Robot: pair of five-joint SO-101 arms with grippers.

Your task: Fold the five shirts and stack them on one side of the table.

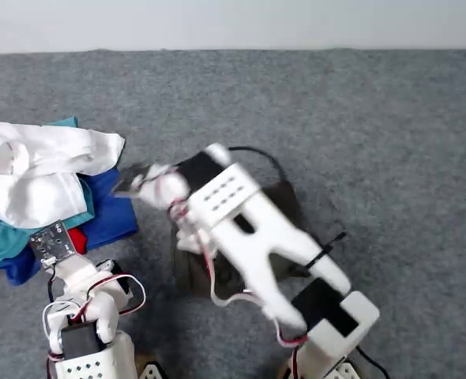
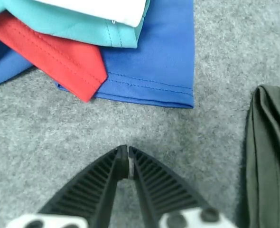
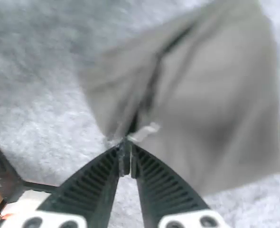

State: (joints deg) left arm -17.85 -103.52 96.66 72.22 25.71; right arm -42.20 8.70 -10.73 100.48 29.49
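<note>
A pile of shirts lies at the table's left: a white shirt [image 1: 35,166] on top, then a teal shirt [image 2: 78,26], a red shirt [image 2: 59,59] and a blue shirt [image 2: 154,66]. A dark olive shirt [image 1: 284,201] lies in the middle, under my right arm. In the right wrist view my right gripper [image 3: 126,154] is shut on an edge of this olive shirt [image 3: 211,109], which hangs lifted from the fingertips. In the high view the right gripper [image 1: 130,181] sits beside the pile. My left gripper [image 2: 128,164] is shut on nothing, over bare carpet just short of the blue shirt's hem.
Grey carpet covers the table [image 1: 375,118], with open room at the back and right. The left arm [image 1: 83,300] stands at the front left, below the pile. The olive shirt's folded edge [image 2: 270,161] lies close to the left gripper's side.
</note>
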